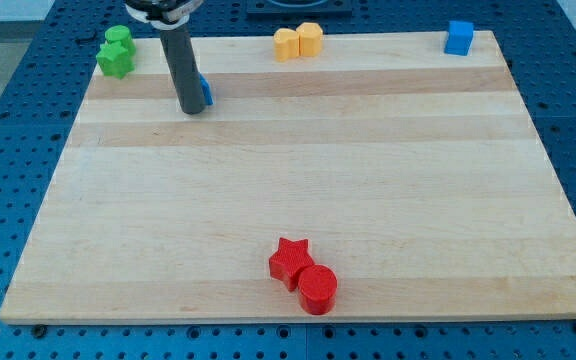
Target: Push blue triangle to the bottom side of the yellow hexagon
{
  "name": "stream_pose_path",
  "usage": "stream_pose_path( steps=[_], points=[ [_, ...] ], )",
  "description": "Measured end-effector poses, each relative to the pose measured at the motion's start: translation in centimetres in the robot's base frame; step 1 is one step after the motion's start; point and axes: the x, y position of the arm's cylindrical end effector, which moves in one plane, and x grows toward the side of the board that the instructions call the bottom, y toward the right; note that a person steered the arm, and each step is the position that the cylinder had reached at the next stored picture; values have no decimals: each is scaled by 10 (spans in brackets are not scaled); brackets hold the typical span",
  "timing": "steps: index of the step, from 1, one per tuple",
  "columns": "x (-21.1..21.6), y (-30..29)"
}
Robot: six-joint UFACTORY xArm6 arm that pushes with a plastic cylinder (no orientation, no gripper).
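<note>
Upper left of the frame, two green blocks sit at the board's corner: a green star [114, 60] w/ another green block [119, 37] touching it just above, shape of that one not clear from here. The wooden board [298, 210] itself is pale, laid on a blue perforated table [8, 130].

Just right of the greens, the dark rod comes down from the top edge. My tip [194, 110] rests on the board, upper left area. No jaws on this arm – just the plain rod, nothing to open or close and it has hold of nothing.

The blue triangle [206, 90] is right behind the rod, touching it on the rod's right side. Only a thin sliver of blue shows – rest is hidden by the rod, so its shape can't really be made out here.

Further right, top centre: two yellow-orange blocks pressed together at the board's top edge. The yellow hexagon [286, 45] is on the right, the other yellow block [310, 39] on the left, rounded-top look. Bare wood lies btw the triangle and the hexagon's lower side.

Bottom centre, well apart from all that: a red star [290, 260] w/ a red cylinder [318, 289] touching it at lower right.

Top right corner: a blue cube [458, 37], alone near the board's edge.
</note>
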Motion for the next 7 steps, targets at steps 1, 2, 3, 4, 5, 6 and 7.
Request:
stream_pose_path(
  steps=[1, 2, 3, 4, 5, 6, 7],
  points=[
    [-1, -40],
    [-15, -56],
    [-20, -39],
    [-20, -4],
    [-26, 29],
    [-42, 43],
    [-48, 87]
  ],
)
